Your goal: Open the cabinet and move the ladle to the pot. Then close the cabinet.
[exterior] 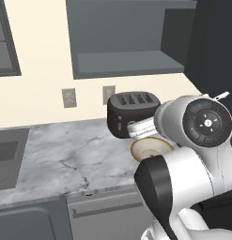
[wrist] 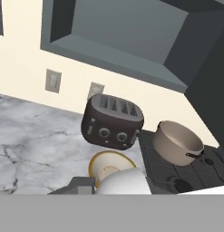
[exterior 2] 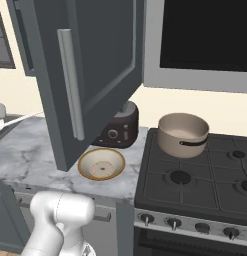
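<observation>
The dark grey cabinet (exterior: 131,42) (wrist: 127,31) stands open with a bare shelf. Its door (exterior 2: 90,75), with a silver bar handle (exterior 2: 71,82), is swung out over the counter. The beige pot (exterior 2: 182,134) (wrist: 177,142) sits on the stove's back left burner. My gripper (exterior: 142,127) hovers high, well out in front of the toaster, shut, its fingers hidden. The ladle's thin white handle (exterior 2: 25,118) runs level in the air from the hand towards the door. The handle's tip (exterior: 222,95) pokes out past my arm's joint.
A black toaster (exterior: 133,112) (exterior 2: 120,131) (wrist: 112,121) stands by the wall on the marble counter (exterior: 65,154). A shallow tan bowl (exterior: 150,149) (exterior 2: 101,164) (wrist: 109,164) lies in front of it. The stove (exterior 2: 195,185) adjoins on the right, under a dark microwave (exterior 2: 205,35).
</observation>
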